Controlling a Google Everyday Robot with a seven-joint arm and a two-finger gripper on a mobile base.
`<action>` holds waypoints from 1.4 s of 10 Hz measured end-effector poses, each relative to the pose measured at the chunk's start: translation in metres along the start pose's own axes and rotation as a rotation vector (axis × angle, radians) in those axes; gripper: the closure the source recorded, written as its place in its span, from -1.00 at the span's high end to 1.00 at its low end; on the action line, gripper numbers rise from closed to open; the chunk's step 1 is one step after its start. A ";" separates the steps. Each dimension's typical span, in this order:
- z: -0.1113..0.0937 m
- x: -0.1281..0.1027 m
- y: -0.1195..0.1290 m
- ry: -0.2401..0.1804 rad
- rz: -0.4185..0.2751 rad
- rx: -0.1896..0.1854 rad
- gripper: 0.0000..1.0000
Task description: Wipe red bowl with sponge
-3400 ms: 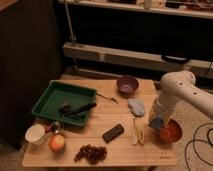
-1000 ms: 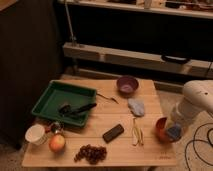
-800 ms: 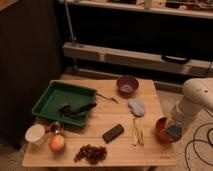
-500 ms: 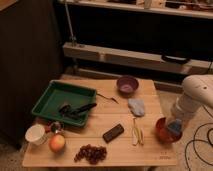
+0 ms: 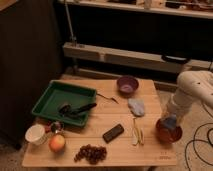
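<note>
The tool (image 5: 170,115) hangs directly over the bowl (image 5: 168,134) at the surface's (image 5: 125,152) right edge. A bluish bit just beneath it is likely the sponge (image 5: 169,123). I cannot tell the tool's grip. The tool is still in the air, and wiping and lifting off are left.

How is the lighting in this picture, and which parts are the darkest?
Camera view: the light is dim and warm, and it falls mostly on the wooden table and the white arm. Same view: the left wall and the space behind the table are nearly black. Same view: the gripper, over the red bowl at the table's right edge, looks dim beneath the arm.
</note>
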 end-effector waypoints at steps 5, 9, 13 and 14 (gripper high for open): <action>0.004 0.001 -0.021 -0.008 -0.040 0.019 -1.00; 0.015 -0.019 -0.041 -0.018 -0.095 0.006 -1.00; 0.024 -0.047 -0.039 -0.025 -0.110 0.000 -1.00; 0.026 -0.051 -0.038 -0.025 -0.112 0.000 -1.00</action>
